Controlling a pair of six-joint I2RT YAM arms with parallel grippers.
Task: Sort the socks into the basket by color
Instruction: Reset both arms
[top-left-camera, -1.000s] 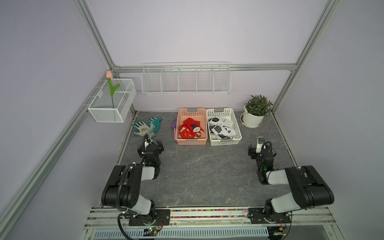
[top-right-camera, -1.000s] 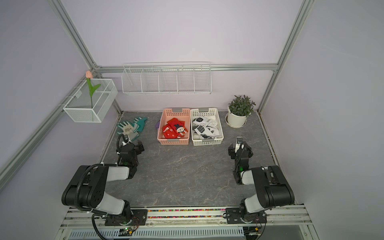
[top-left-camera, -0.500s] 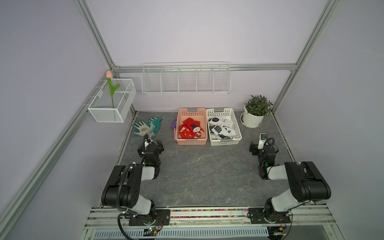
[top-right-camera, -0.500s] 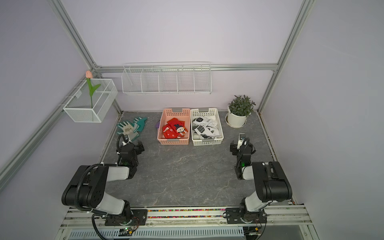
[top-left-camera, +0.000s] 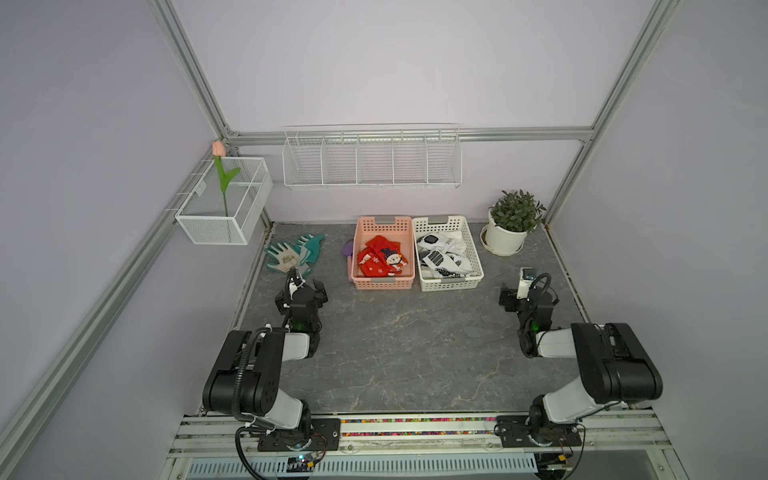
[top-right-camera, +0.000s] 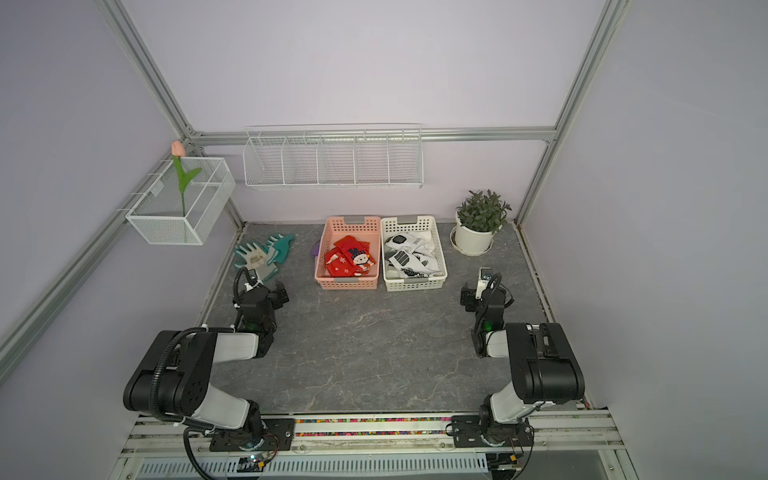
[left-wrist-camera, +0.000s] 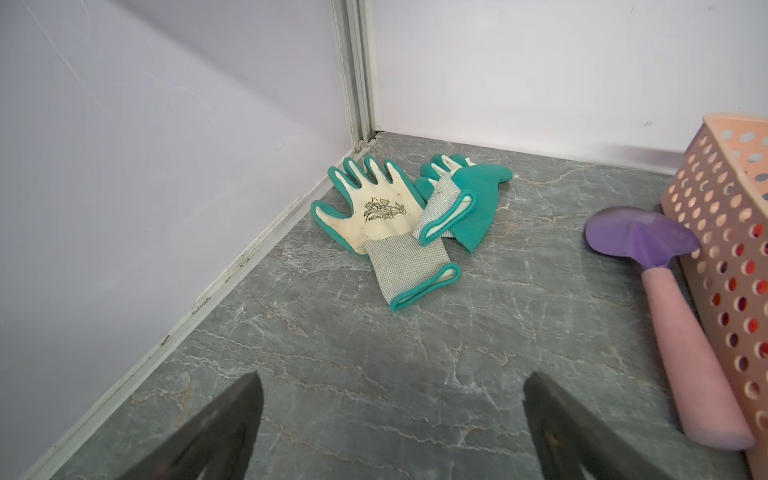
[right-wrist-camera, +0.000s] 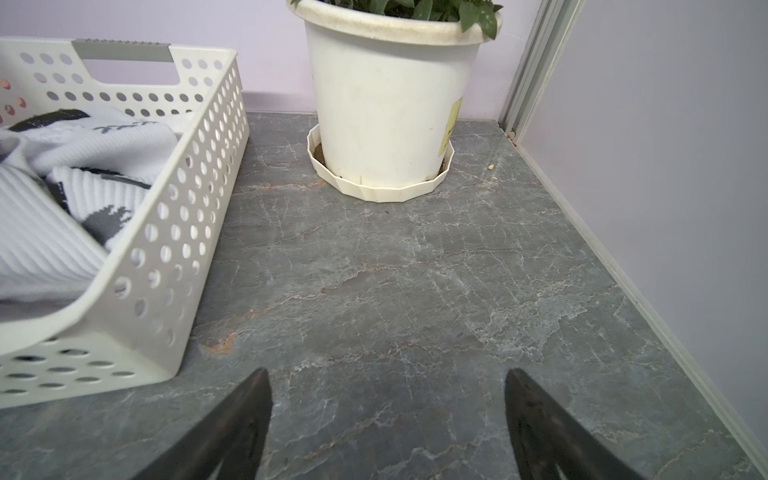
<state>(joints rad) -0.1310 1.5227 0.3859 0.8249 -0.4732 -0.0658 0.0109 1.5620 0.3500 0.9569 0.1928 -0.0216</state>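
Note:
Several red socks (top-left-camera: 380, 259) lie in the pink basket (top-left-camera: 382, 284), and several white socks with black prints (top-left-camera: 442, 259) lie in the white basket (top-left-camera: 451, 284) beside it; both top views show this. My left gripper (top-left-camera: 302, 287) rests low at the left, in front of the gloves, open and empty (left-wrist-camera: 392, 380). At the right, next to the white basket (right-wrist-camera: 166, 232), my right gripper (top-left-camera: 524, 287) is low over the table, open and empty (right-wrist-camera: 386, 374). The white socks (right-wrist-camera: 83, 166) show in the right wrist view.
Teal-and-grey work gloves (left-wrist-camera: 386, 212) lie in the back left corner. A purple trowel with a pink handle (left-wrist-camera: 665, 291) lies against the pink basket (left-wrist-camera: 727, 249). A potted plant (right-wrist-camera: 386, 104) stands at the back right. Wire baskets (top-left-camera: 372, 158) hang on the walls.
My right gripper has shifted slightly toward the back right, staying open. The left arm has not moved.

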